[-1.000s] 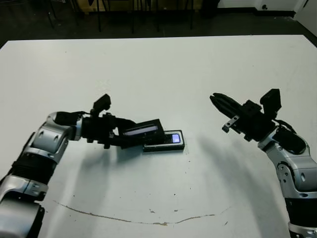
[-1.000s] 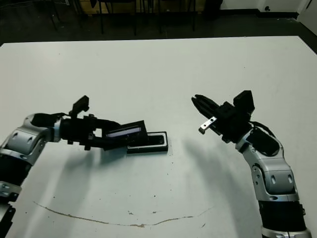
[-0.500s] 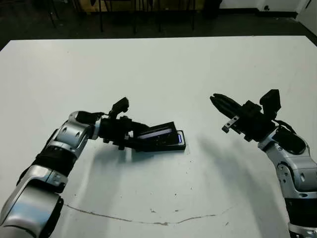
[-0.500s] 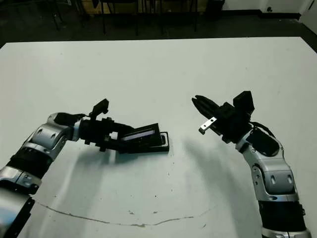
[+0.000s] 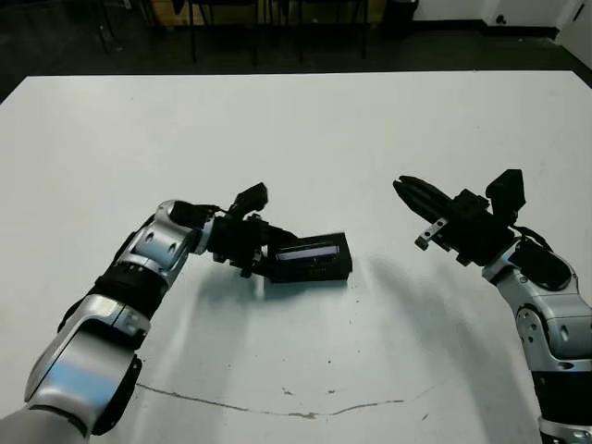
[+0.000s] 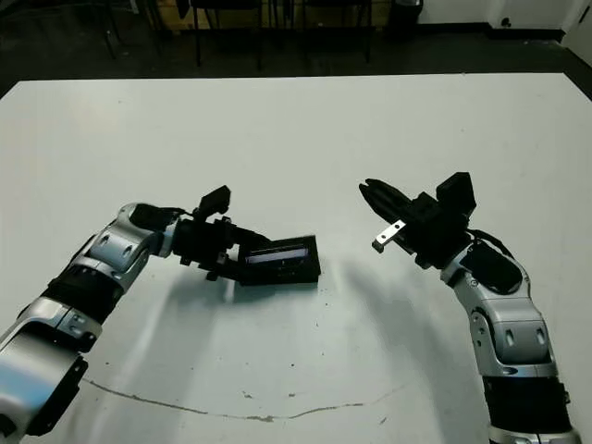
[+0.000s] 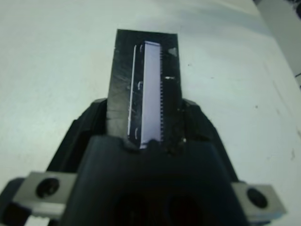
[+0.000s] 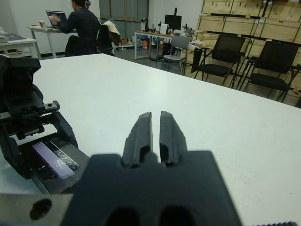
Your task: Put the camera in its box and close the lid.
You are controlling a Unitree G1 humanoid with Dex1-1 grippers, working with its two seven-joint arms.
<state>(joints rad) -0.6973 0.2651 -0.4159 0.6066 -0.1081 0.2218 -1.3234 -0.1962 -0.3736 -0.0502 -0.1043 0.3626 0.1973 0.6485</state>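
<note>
Our left gripper (image 5: 268,261) has its two fingers clamped on the near end of the lid (image 5: 313,258), and over the last second we have carried it from hanging tilted beside the box to lying low and almost flat over it, so the box and the camera inside, whose bluish patch showed a moment ago, are now hidden beneath the black shell on the white table (image 5: 305,139). We judge the lid about seated and ready for release, while our right gripper (image 5: 404,190) hovers well apart, fingers nearly together and holding nothing.
</note>
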